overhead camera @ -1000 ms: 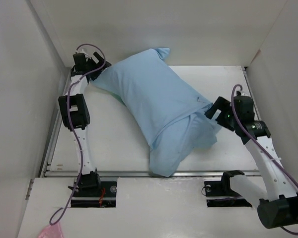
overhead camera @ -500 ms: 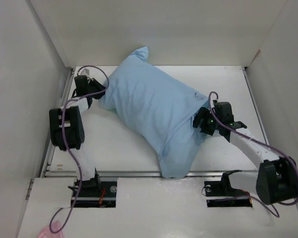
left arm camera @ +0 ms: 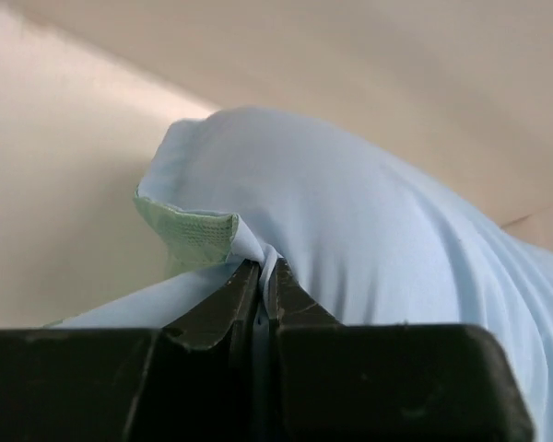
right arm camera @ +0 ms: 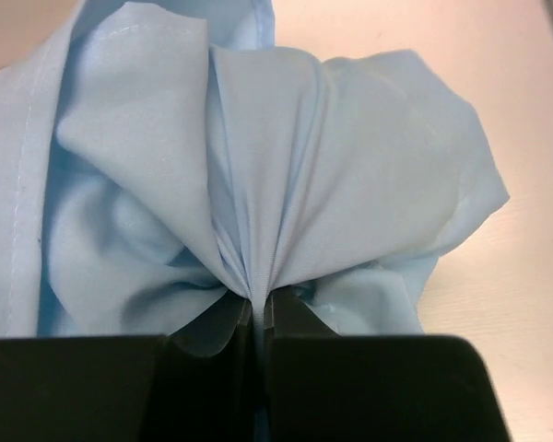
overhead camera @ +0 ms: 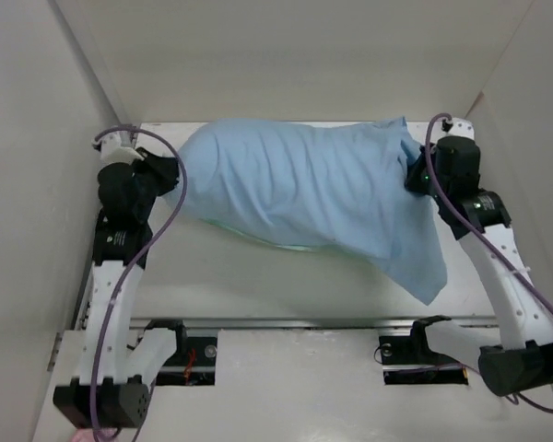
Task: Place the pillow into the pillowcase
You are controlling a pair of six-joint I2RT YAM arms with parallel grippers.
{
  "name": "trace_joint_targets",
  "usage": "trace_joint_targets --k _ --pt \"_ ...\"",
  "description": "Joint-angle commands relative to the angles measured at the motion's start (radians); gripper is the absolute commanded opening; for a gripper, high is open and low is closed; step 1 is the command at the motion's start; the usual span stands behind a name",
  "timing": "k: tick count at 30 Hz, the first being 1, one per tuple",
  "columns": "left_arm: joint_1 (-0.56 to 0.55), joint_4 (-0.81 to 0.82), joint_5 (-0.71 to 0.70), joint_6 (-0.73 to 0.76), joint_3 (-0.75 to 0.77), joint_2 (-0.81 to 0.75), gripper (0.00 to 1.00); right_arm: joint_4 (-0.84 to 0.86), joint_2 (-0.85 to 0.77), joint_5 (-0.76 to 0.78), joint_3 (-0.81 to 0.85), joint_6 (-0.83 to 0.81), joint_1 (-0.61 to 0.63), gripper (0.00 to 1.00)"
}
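Two pinches — left end effector (left arm camera: 265, 269) and right end effector (right arm camera: 256, 308) grip the bulging pillowcase (overhead camera: 295, 189) — pillow unseen.

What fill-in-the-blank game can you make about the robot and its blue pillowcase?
From above, the pillowcase looks pale ____. The left pincer is ____ on its edge. The hem folded over beside it is ____. Counting the right pincer, ____ pincers hold it.
Missing words: blue, shut, green, two.

The pale-blue pillowcase (overhead camera: 295, 189) spans left to right, plump and wrinkled, its flat loose end trailing near-right.
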Motion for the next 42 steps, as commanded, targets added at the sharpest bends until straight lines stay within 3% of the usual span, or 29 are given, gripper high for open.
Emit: trace_joint_targets --k 1,2,5,8,10,15,18,20,22,23,24,25,27,28,30,31,32,35,39,42 --pt "-0.022 0.073 -0.051 0.028 0.182 -0.180 0.00 -0.151 -0.067 0.057 0.219 -0.098 0.009 0.00" --pt "-0.022 0.057 -0.071 0.043 0.240 -0.203 0.00 -0.286 -0.058 0.048 0.260 -0.107 0.009 0.00" --pt "-0.022 0.002 -0.094 0.061 0.339 -0.251 0.00 -0.479 -0.048 0.036 0.353 -0.150 0.009 0.00" --pt "-0.022 -0.064 -0.168 0.080 0.478 -0.251 0.00 -0.574 -0.071 0.087 0.337 -0.169 0.009 0.00" --pt "-0.022 -0.064 -0.177 0.089 0.479 -0.242 0.00 -0.540 -0.113 0.108 0.271 -0.169 0.009 0.00" --pt "-0.022 -0.092 -0.120 0.060 0.430 -0.128 0.00 -0.365 -0.095 -0.105 0.083 -0.178 0.009 0.03" --pt "-0.022 -0.092 -0.110 0.020 0.364 -0.050 0.00 -0.241 0.030 -0.199 0.067 -0.198 0.009 0.05" --pt "-0.022 -0.070 -0.110 0.002 0.304 -0.024 0.00 -0.205 0.154 -0.175 0.105 -0.198 0.009 0.11" --pt "-0.022 -0.070 -0.110 -0.009 0.295 0.016 0.00 -0.269 0.223 -0.053 0.209 -0.165 0.009 0.22" --pt "-0.022 -0.070 -0.110 -0.009 0.295 0.025 0.00 -0.330 0.237 -0.020 0.225 -0.152 0.009 0.34" --pt "-0.022 -0.081 -0.120 -0.009 0.295 0.025 0.00 -0.349 0.213 0.012 0.225 -0.141 0.020 0.58" --pt "-0.022 -0.081 -0.131 -0.009 0.295 0.034 0.00 -0.367 0.181 0.054 0.225 -0.126 0.020 0.64" --pt "-0.022 -0.081 -0.152 -0.018 0.285 0.034 0.00 -0.441 0.052 0.083 0.199 -0.071 0.020 0.87" --pt "-0.022 -0.081 -0.153 -0.018 0.276 0.034 0.00 -0.462 0.001 0.083 0.182 -0.060 0.020 0.89" --pt "-0.022 -0.069 -0.153 -0.018 0.276 0.025 0.00 -0.476 -0.152 -0.069 0.136 -0.134 0.030 0.91" --pt "-0.022 -0.059 -0.162 -0.018 0.276 0.025 0.00 -0.476 -0.197 -0.173 0.115 -0.176 0.041 0.98" --pt "-0.022 -0.059 -0.162 -0.009 0.276 0.025 0.00 -0.476 -0.234 -0.372 0.095 -0.218 0.087 1.00" --pt "-0.031 -0.059 -0.203 0.003 0.324 0.050 0.00 -0.426 -0.282 -0.446 -0.013 -0.218 0.226 1.00" --pt "-0.031 -0.069 -0.212 0.041 0.429 0.121 0.00 -0.381 -0.165 -0.221 -0.099 -0.125 0.632 1.00" --pt "-0.031 -0.102 -0.203 0.054 0.526 0.183 0.00 -0.381 -0.091 -0.141 -0.099 -0.048 0.811 1.00"
